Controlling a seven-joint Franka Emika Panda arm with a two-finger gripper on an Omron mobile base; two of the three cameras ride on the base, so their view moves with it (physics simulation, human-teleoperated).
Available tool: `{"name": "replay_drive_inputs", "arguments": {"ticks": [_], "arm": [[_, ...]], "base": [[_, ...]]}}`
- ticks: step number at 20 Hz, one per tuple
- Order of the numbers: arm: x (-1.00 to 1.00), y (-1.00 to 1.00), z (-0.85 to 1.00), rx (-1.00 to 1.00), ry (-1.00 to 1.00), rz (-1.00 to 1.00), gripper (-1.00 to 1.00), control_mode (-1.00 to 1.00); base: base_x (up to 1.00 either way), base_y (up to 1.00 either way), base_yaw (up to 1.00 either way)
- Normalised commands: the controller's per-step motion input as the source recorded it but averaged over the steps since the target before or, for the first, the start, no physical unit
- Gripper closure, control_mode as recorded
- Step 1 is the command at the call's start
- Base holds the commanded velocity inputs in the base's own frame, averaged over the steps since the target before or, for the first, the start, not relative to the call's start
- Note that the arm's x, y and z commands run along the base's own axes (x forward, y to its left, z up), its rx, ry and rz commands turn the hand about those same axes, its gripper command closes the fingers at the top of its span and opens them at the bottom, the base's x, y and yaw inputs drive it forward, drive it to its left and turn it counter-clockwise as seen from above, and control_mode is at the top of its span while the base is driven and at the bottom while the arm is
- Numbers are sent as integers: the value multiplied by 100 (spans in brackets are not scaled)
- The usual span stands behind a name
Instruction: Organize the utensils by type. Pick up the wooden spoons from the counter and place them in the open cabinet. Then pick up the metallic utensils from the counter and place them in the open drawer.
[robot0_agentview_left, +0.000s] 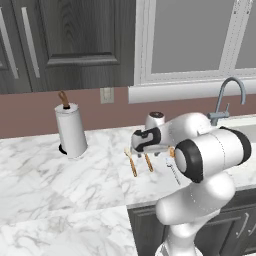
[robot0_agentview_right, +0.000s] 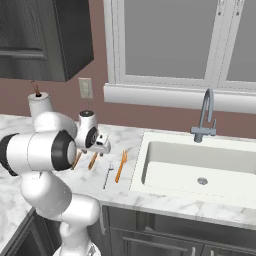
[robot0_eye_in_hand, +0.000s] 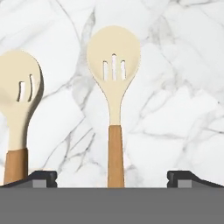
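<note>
Two wooden spoons lie side by side on the white marble counter (robot0_agentview_left: 75, 185). One spoon (robot0_eye_in_hand: 114, 65) is centred in the hand view, its tan handle running down between my fingertips. The other spoon (robot0_eye_in_hand: 19, 87) lies to its left. From the base they are the spoon (robot0_agentview_left: 148, 162) under my hand and the spoon (robot0_agentview_left: 131, 162) beside it. My gripper (robot0_eye_in_hand: 113, 178) hovers open above the handle, holding nothing. The metallic utensils lie nearer the sink: a silver-white piece (robot0_agentview_right: 108, 175) and an orange-handled fork (robot0_agentview_right: 121, 166). The open cabinet and the open drawer are out of view.
A paper towel roll (robot0_agentview_left: 70, 131) stands at the back left of the counter. The sink (robot0_agentview_right: 200, 165) with its faucet (robot0_agentview_right: 206, 117) lies to the right of the utensils. Dark upper cabinets (robot0_agentview_left: 65, 40) hang above the counter, and a window is behind the sink.
</note>
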Motion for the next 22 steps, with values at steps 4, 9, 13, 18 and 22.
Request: {"name": "replay_drive_inputs", "arguments": {"ticks": [4, 9, 13, 18, 22], "arm": [[21, 0, -23, -1, 0, 0, -100, -100], [19, 0, -26, -1, 0, 0, -100, -100], [13, 0, -25, -1, 0, 0, -100, -100], [9, 0, -24, 0, 0, 0, -100, -100], [1, 0, -20, 0, 0, 0, 100, -100]], "base": [[0, 0, 0], [0, 0, 0], [0, 0, 0], [0, 0, 0], [0, 0, 0]]}}
